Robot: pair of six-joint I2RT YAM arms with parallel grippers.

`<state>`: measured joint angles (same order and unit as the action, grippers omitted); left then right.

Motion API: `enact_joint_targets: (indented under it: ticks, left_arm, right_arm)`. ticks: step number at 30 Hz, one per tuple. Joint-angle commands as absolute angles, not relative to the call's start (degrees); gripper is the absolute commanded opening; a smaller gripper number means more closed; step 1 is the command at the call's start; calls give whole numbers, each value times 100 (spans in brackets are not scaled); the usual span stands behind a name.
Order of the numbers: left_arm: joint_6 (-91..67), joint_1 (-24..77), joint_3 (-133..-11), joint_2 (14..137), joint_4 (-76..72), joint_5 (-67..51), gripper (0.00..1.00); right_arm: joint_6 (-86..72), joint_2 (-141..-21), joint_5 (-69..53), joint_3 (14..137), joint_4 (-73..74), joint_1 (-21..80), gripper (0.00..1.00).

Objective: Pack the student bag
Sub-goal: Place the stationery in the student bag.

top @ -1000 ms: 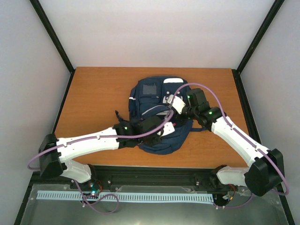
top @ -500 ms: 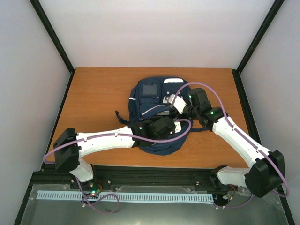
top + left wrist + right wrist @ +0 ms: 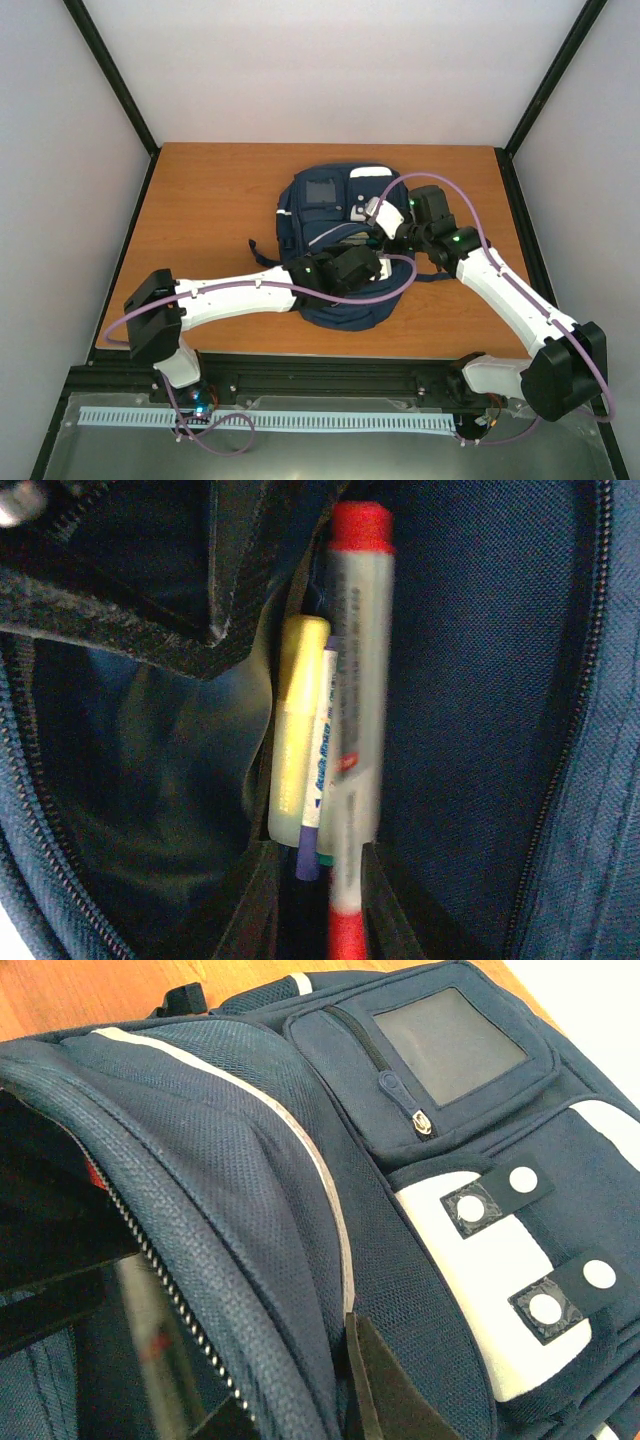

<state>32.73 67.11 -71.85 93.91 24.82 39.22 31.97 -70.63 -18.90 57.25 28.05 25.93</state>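
Note:
The navy student bag (image 3: 318, 198) lies on the wooden table, its main compartment unzipped. My left gripper (image 3: 372, 264) reaches into the opening. In the left wrist view it (image 3: 312, 868) is opening over a bundle of pens: a yellow highlighter (image 3: 292, 730), a purple-tipped pen (image 3: 312, 810) and a blurred white marker with red ends (image 3: 356, 680), all inside the blue lining. My right gripper (image 3: 374, 224) is shut on the bag's upper flap. In the right wrist view it (image 3: 290, 1380) pinches the zipper edge (image 3: 170, 1290) and holds it up.
The bag's front shows a clear window pocket (image 3: 448, 1045) and white patches (image 3: 500, 1270). A dark strap (image 3: 256, 250) trails left of the bag. Black frame posts stand at the table's (image 3: 200, 200) far corners.
My left arm has swung right and pushed the pens farther into the bag's opening. My right gripper has stayed on the flap, shifting slightly right.

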Motion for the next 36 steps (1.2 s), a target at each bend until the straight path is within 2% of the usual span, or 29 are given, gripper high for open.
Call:
enact_joint_targets:
  ticks: [1,10,15,18,21,23,29,36]
  left_arm:
    - [3436,6566,-7493,9663,2202,3843,27]
    - [2820,6574,-7491,9301,2608,3603,31]
    - [1773,6591,-7197,8420,3145,3017,35]
    - [1018,6579,-6832,7709,3199,2808,40]
    - [281,6535,-6464,7127,3253,3064,48]
    - [-236,6365,-6347,6894,3422,3206,49]
    - [-2053,5149,-6287,6794,4342,3524,53]
    - [-3713,2859,-5863,6960,4970,2247,55]
  right_arm:
    - [3070,-6800,-2608,5836,2458,2768,5]
    - [3072,-6837,-2625,5830,2458,2755,5]
    - [3068,-6819,-2615,5823,2461,2751,5]
    - [3067,-6835,-2639,5820,2456,2742,5]
    - [3067,-6855,-2660,5827,2456,2742,5]
    - [3067,-6864,-2659,5823,2468,2742,5]
    - [3076,-6908,-2670,5827,2467,2742,5]
    - [3076,-6909,-2677,5827,2487,2741,5]
